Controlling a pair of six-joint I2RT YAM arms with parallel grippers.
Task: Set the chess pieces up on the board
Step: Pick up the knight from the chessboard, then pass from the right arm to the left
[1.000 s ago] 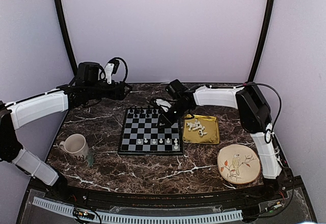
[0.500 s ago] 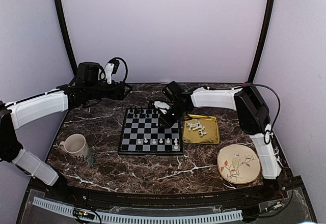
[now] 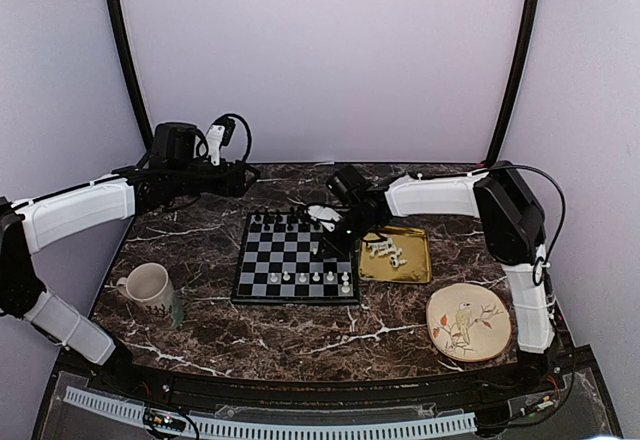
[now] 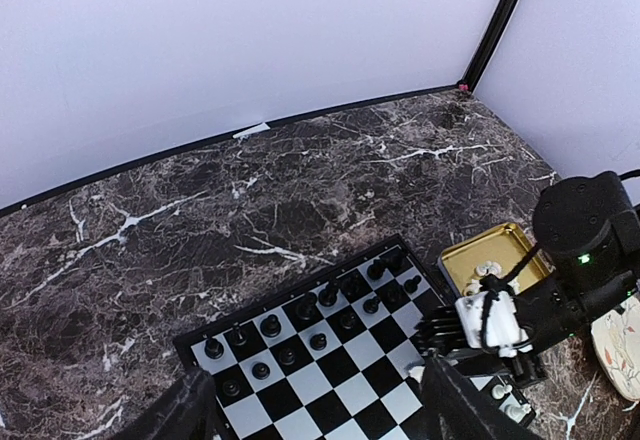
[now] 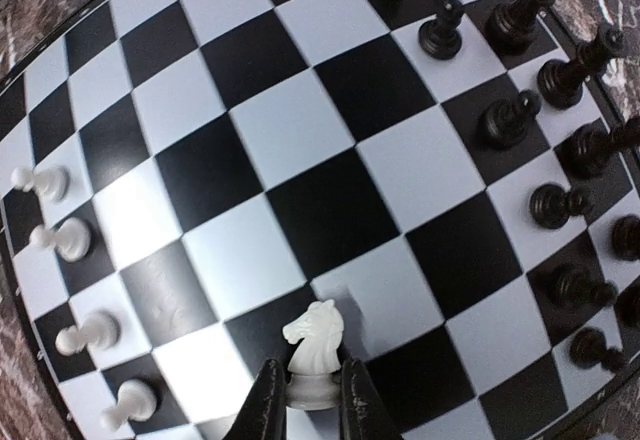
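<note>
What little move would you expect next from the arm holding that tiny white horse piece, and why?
Probably a small lift of the white plastic knight off the black-and-silver chessboard. The right gripper looks closed on both sides of its base, yet it stands mid-board, between the row of white pawns and the black pieces, so it likely needs carrying to white's back row.

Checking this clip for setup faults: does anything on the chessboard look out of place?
One cream plastic knight sits over a mid-board square of the black-and-grey chessboard, away from the white pawns' row, between the right gripper's fingers. Otherwise nothing stands out.
</note>
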